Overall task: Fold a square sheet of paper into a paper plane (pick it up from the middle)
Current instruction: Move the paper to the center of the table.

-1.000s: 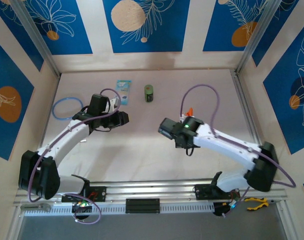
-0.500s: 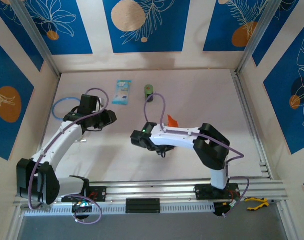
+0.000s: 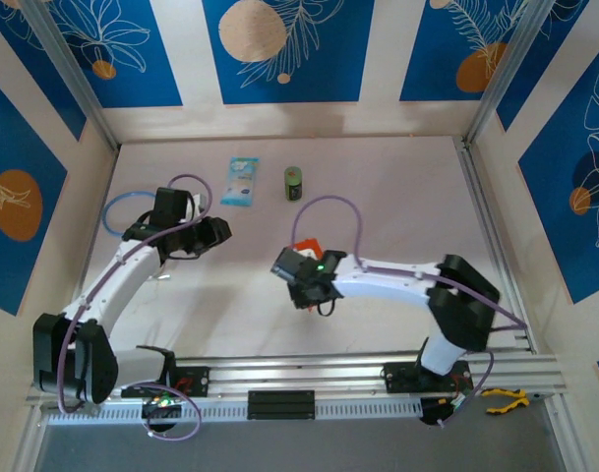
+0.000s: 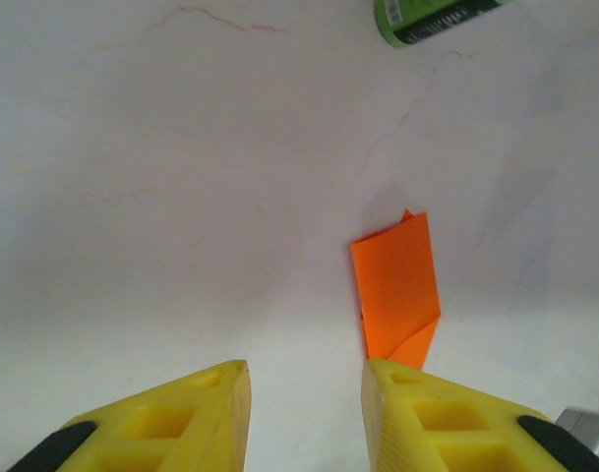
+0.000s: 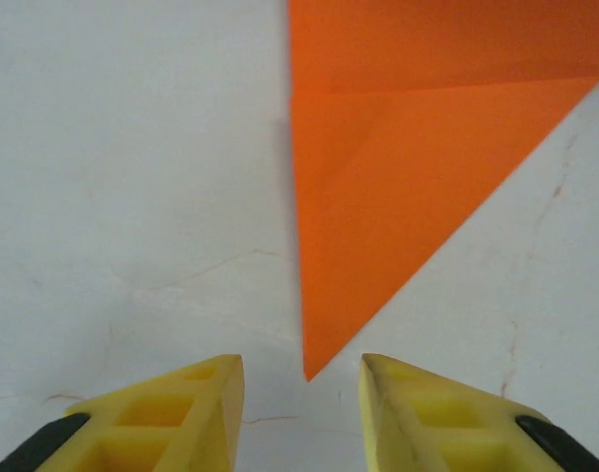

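Centrally, the folded orange paper (image 5: 407,147) lies flat on the pale worktop (image 3: 407,197), between the two arms and nearer to them than the small green can (image 3: 294,183) and the light-blue packet (image 3: 242,181) at the far side. It already has a sharp nose, one long straight edge, one slanting edge and a visible cross crease. It therefore reads as a plane in the making rather than a plain square.

The right tool (image 5: 301,366) hangs low just behind that nose. Its yellow fingers (image 5: 196,393) stand apart and the paper's tip lies in the gap, touched by neither pad, so nothing is gripped. Lying flat, the paper has the hard worktop as backing for any crease. The tool is lined up on the nose, which probably suits either a fresh pinch there or a pressing stroke along the fold.

The left tool (image 4: 306,393) is held back on the left, well apart from the paper. Its jaws are likewise parted and empty, and the paper sits ahead of them and slightly to the right. This stand-off likely keeps the arm out of the right arm's way while leaving it ready to pin or take the free end.

A thin sheet may skid or spring open under a single-sided push.
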`<action>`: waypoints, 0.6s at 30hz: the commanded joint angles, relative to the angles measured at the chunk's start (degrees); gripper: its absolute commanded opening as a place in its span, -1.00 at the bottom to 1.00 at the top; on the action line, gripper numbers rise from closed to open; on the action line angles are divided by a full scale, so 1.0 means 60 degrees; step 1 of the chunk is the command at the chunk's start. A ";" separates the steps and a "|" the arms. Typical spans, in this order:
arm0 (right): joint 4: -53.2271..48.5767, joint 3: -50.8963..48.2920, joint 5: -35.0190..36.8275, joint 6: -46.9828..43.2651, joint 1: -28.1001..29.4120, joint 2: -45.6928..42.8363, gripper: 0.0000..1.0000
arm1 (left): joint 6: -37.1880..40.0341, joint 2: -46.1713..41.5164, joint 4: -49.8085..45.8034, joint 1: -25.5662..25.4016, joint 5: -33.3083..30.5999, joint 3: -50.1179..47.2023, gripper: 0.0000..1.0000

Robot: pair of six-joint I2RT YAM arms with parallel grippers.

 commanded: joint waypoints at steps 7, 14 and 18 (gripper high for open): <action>0.5016 -0.2901 -0.4042 0.1510 -0.2530 -0.1484 -0.63 | -0.0195 0.0636 0.0986 -0.0037 0.1746 -0.0388 -0.43; 0.5605 -0.2616 -0.5121 0.1716 -0.3081 -0.0260 -0.78 | -0.0264 0.1077 0.1299 -0.0276 0.2223 -0.0492 -0.55; 0.5080 -0.2284 -0.4806 0.2323 -0.3081 0.0548 -0.78 | -0.0262 0.1256 0.1402 -0.0360 0.2535 -0.0489 -0.56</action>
